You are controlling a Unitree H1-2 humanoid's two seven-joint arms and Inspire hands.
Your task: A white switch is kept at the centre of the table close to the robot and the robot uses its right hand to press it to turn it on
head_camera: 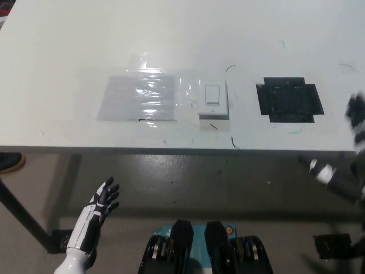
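Note:
A white switch (213, 99) lies flat on the white table (68, 51), near the front edge at the centre, with its rocker facing up. My black right hand (356, 117) shows blurred at the picture's right edge, well to the right of the switch and apart from it. Its arm (336, 180) comes in from the lower right. Whether the right hand is open or shut does not show. My white left hand (102, 200) rests below the table's front edge at the lower left, open with fingers spread, holding nothing.
A patch of clear tape (140, 97) lies left of the switch. A black tape square (289, 99) sits to the right of the switch, between it and my right hand. The table's front edge (171, 149) runs across the picture's middle; a table leg (23, 214) stands at lower left.

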